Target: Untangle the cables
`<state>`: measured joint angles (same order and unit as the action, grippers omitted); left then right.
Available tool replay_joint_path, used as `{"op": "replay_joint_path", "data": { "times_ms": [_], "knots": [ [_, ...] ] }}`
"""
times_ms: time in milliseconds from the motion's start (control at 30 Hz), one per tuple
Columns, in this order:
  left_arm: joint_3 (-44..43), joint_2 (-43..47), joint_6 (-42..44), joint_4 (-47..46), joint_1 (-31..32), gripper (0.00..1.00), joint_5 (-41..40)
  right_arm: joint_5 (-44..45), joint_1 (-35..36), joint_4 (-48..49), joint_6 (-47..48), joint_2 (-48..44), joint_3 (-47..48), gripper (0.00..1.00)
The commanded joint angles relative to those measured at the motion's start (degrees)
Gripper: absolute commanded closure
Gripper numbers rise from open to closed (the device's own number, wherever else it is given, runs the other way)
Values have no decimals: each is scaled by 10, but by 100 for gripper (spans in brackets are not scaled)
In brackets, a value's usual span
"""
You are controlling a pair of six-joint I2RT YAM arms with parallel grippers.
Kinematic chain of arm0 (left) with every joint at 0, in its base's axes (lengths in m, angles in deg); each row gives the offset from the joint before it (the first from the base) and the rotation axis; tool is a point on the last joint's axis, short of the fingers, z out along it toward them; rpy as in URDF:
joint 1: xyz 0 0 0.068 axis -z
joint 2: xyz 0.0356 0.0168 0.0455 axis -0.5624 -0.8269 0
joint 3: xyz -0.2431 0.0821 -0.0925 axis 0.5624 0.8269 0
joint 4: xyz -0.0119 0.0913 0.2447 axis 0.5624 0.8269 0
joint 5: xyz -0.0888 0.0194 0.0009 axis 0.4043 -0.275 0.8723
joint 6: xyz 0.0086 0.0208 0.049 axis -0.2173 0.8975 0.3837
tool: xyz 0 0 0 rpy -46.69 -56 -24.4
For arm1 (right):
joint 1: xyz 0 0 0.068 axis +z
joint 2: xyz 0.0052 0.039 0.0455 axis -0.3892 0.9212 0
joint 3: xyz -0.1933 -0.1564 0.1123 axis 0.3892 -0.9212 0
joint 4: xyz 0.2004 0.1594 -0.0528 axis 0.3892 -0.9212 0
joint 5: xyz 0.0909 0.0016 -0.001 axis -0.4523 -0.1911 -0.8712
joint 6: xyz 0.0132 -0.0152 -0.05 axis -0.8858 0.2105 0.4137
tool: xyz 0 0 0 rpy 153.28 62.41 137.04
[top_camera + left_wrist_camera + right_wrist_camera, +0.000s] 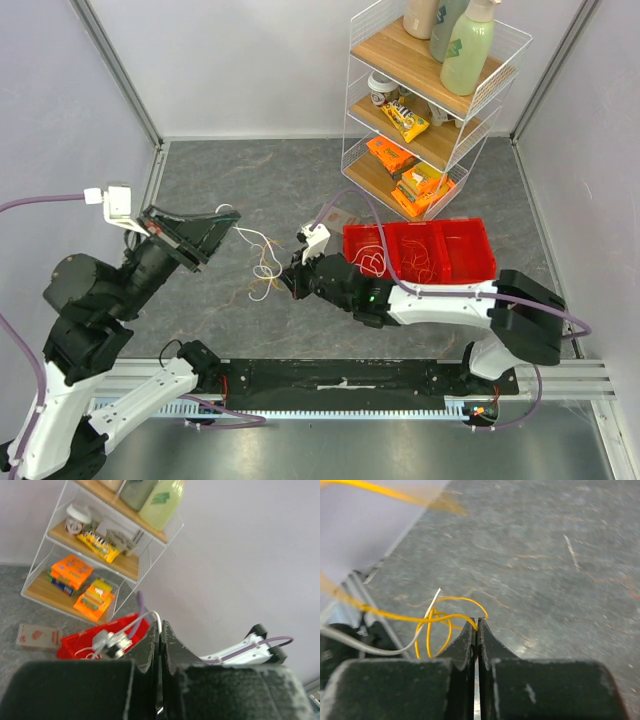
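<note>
The cables [263, 262] are a small tangle of yellow, orange and white wires stretched over the grey table between my two grippers. My left gripper [232, 222] is raised at the left and shut on a white cable, whose loop [156, 616] arcs over the fingertips in the left wrist view. My right gripper [288, 283] is low at the tangle's right end. In the right wrist view the right gripper [477, 624] is shut on a yellow cable [437, 616], with a white cable [422, 627] crossing its loops.
A red bin [450, 275] holding more thin wires sits just behind the right arm and also shows in the left wrist view [75, 642]. A white wire shelf [420, 100] with bottles and snack packs stands at the back right. A small cardboard box [37, 636] lies near the bin.
</note>
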<state>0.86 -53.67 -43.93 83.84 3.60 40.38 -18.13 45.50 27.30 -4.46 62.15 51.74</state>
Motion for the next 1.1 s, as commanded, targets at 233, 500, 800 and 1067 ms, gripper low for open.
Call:
{"op": "replay_joint_path", "data": {
  "times_ms": [233, 500, 800, 1067],
  "knots": [
    [-216, -1, 101, 20, -3, 98, -50, 61, -71, -68, -63, 144, 8, 100],
    [-102, 12, 66, 26, -4, 98, -67, 22, -71, -148, -24, 124, 54, 77],
    [29, 34, 46, 29, -3, 98, -65, 61, -71, -325, 19, -124, -10, 20],
    [100, 4, 42, 50, -3, 98, 52, -104, -70, -316, 77, -362, -55, 4]
  ]
}}
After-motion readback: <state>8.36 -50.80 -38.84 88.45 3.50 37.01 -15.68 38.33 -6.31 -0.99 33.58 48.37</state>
